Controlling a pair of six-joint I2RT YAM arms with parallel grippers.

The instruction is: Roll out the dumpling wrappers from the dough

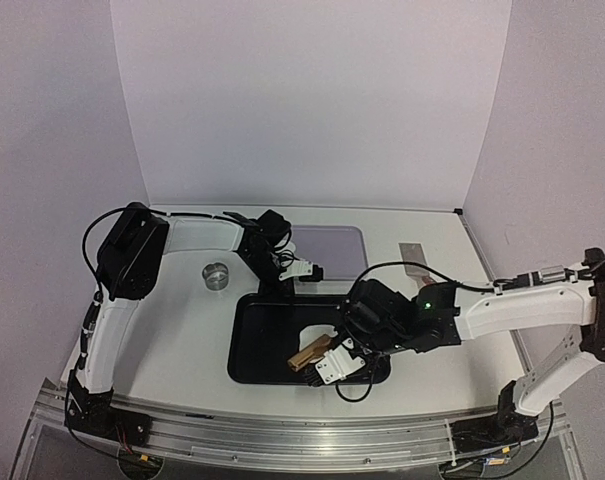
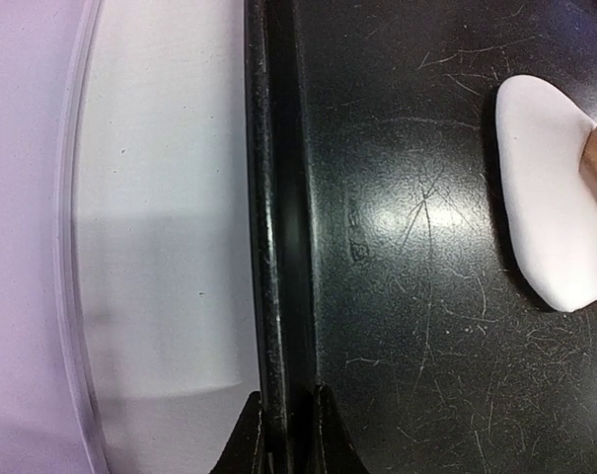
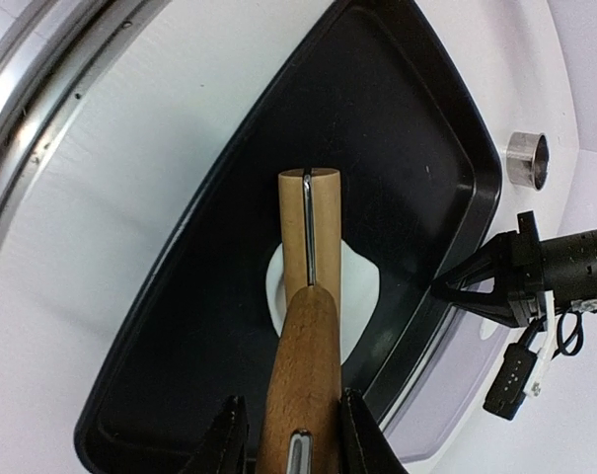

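Scene: two robot arms work over a black tray that lies on a white table, backed by plain white walls.
Left end effector: pressed together on the far rim of the black tray, one fingertip on the outer side of the rim and one on the inner. The wrist view shows the rim running straight up from between the two dark tips.
Right end effector: pinching the handle of a wooden pastry roller, which points away from the wrist across the tray floor. A metal rod runs from the handle along the top of the pale wooden drum.
Dough: a soft white flattened piece of uneven outline, lying on the tray floor near the middle. It sits directly under the roller drum and shows on both sides of it.
Roller contact: the drum rests on the dough, its far end reaching just past the dough's far edge.
Tray surface: glossy and heavily scratched, bare around the dough.
Metal ring: a small round cutter standing on the table, left of the tray's far left corner and apart from it.
Mat: a translucent lavender sheet lying flat on the table, just beyond the tray's far rim.
Far right: a small flat strip-shaped item lies on the table, too small to identify.
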